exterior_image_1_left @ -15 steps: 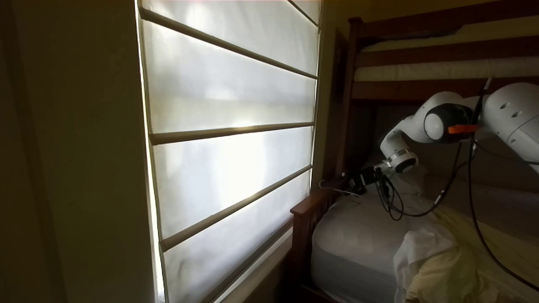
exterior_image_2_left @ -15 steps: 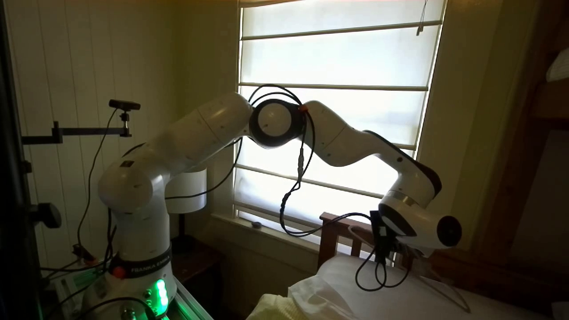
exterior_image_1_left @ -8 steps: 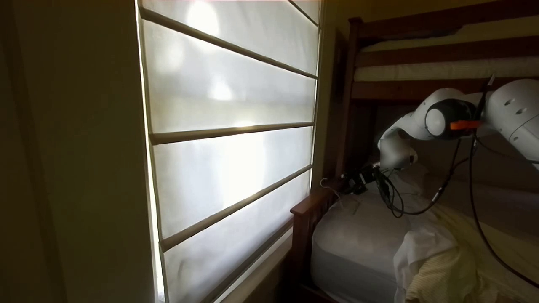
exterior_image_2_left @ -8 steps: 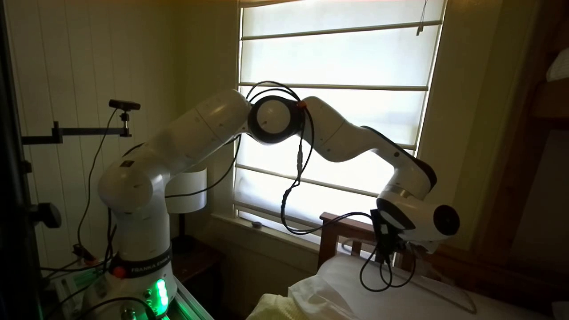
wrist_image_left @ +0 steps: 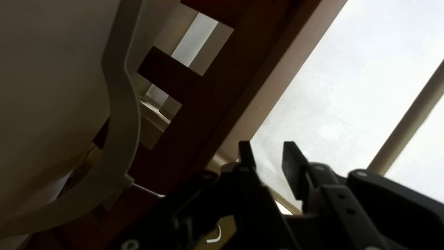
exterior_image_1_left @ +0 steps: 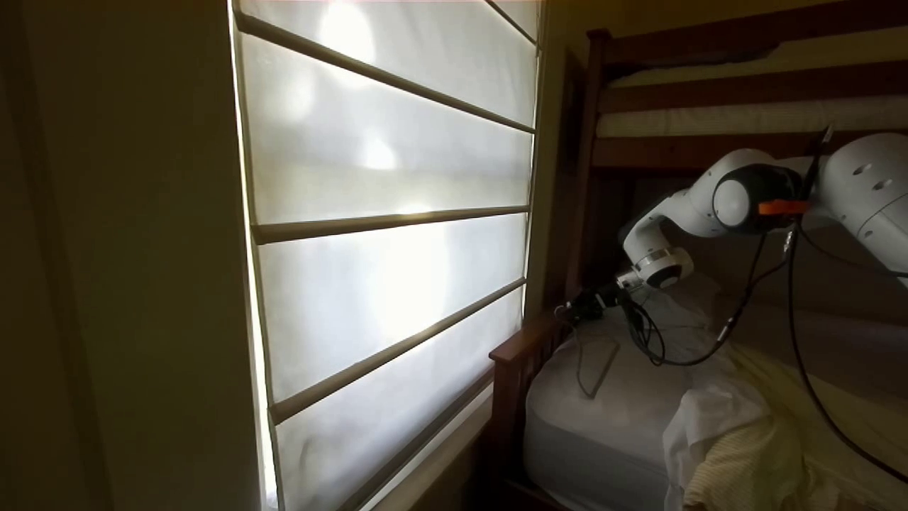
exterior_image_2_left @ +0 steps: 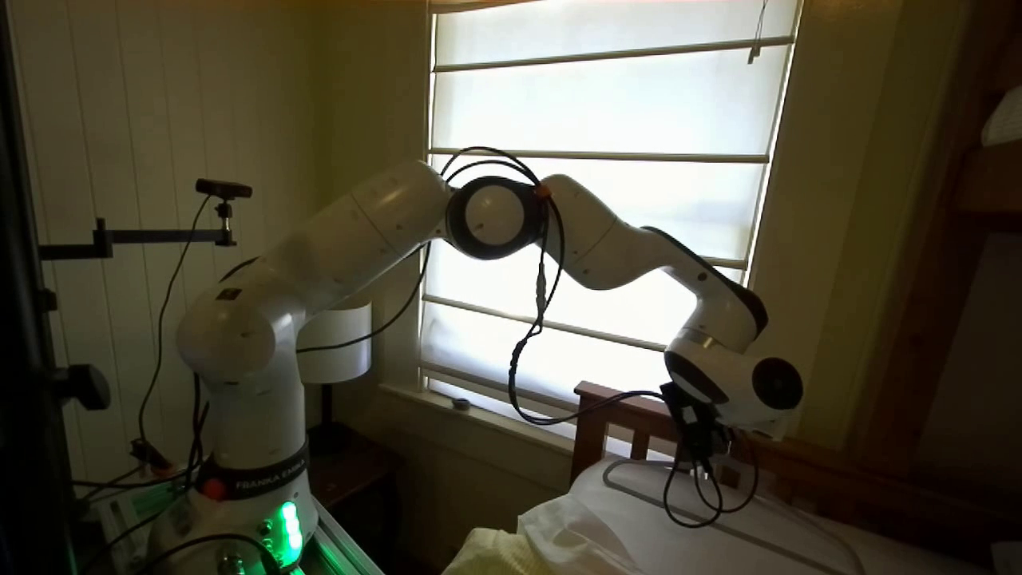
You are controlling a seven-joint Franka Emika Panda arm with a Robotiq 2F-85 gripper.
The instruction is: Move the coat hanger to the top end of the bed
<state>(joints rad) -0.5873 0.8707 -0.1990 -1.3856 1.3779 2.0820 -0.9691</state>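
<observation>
A pale coat hanger (wrist_image_left: 125,114) curves down the left of the wrist view, its thin metal hook wire (wrist_image_left: 149,190) running behind the near part of my gripper (wrist_image_left: 266,144). The hook's bent tip (wrist_image_left: 215,238) shows through the linkage, so the hook passes around one finger's side; whether it touches I cannot tell. My jaws stand partly apart with nothing between the pads. In both exterior views the hanger (exterior_image_1_left: 605,371) (exterior_image_2_left: 608,473) rests low against the bed's sheet (exterior_image_1_left: 603,419), below my gripper (exterior_image_1_left: 571,311). The bed's slatted wooden end board (wrist_image_left: 215,97) is close by.
A bright window with a blind (exterior_image_1_left: 397,284) is right behind the end board. The upper bunk's rails (exterior_image_1_left: 709,149) pass above the arm. Crumpled bedding (exterior_image_2_left: 575,535) lies on the mattress, and black cables (exterior_image_2_left: 687,519) dangle below the wrist.
The hanger has swung down from near-level onto the sheet, its body now below my gripper. The wrist has shifted slightly toward the window-side end board.
</observation>
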